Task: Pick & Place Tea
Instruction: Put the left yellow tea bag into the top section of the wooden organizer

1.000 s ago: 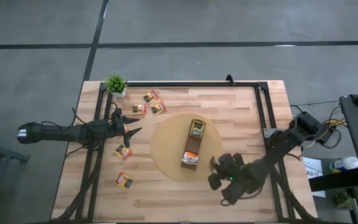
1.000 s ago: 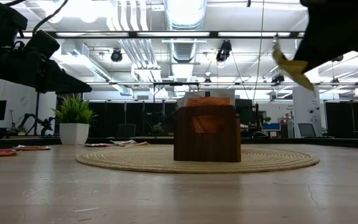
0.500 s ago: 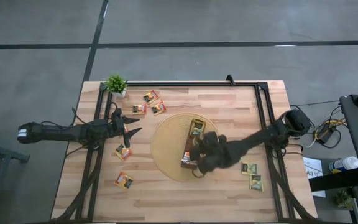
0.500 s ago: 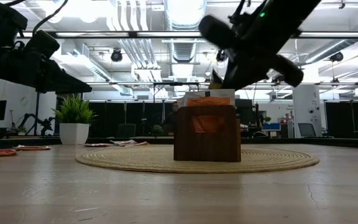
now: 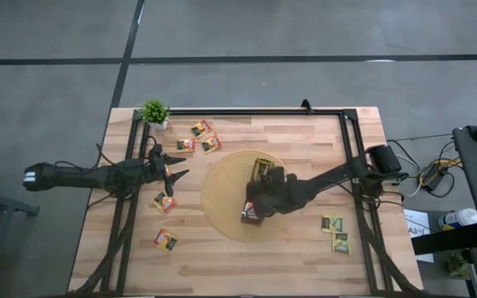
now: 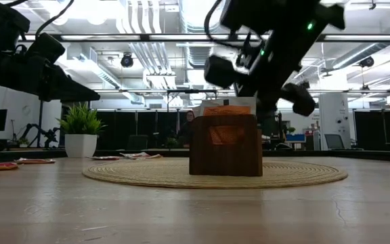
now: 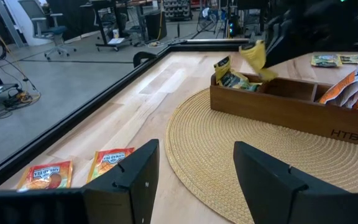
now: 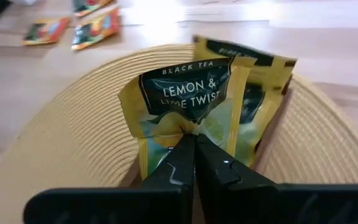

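Observation:
My right gripper (image 8: 194, 144) is shut on a yellow and dark green tea sachet (image 8: 188, 93) and hangs over the long brown box (image 5: 257, 197), which lies on the round woven mat (image 5: 222, 199). The box's far end holds more yellow-green sachets (image 8: 266, 68). Orange sachets (image 5: 201, 128) (image 5: 165, 202) lie flat on the table's left part; two green-yellow ones (image 5: 332, 223) lie near the right. My left gripper (image 5: 175, 170) hovers open at the table's left, touching nothing. My right gripper pinches the sachet's near edge (image 8: 186, 129) between its two fingertips. The fingers slant down from the table's right. The sachet sticks out beyond the fingertips, its printed face toward the wrist camera, lifted clear above the box (image 7: 253, 55).
A small green potted plant (image 5: 154, 112) stands at the table's far left corner. A black frame (image 5: 247, 111) runs along the far edge and both sides. Bare wood lies on the near side of the mat.
My right gripper has swung from the table's near right toward the left and far side, sinking a little and turning as it went, and now hangs over the box. It stayed shut on the sachet throughout. The two green-yellow sachets at the near right have come into view.

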Robot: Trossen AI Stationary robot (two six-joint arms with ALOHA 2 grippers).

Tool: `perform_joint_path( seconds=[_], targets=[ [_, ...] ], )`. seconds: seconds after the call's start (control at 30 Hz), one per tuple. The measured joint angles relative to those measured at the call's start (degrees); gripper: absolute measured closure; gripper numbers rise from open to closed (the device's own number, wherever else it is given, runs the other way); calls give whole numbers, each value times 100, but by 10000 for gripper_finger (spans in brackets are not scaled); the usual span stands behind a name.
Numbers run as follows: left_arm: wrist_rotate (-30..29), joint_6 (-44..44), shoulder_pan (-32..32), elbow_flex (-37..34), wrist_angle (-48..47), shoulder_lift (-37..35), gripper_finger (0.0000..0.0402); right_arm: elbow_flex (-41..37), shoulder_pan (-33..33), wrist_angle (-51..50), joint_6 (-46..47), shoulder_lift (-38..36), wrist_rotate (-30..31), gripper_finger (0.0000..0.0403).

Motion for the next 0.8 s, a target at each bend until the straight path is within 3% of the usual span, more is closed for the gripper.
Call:
perform_joint_path(
  seconds=[0.33, 0.8],
  targets=[
    [0, 0, 1, 1, -2, 7, 199, -2, -365, -5, 22, 163, 146, 394],
    [0, 0, 2, 0, -2, 7, 199, -13, -380, -137, -248, 203, -31, 394]
  ],
)
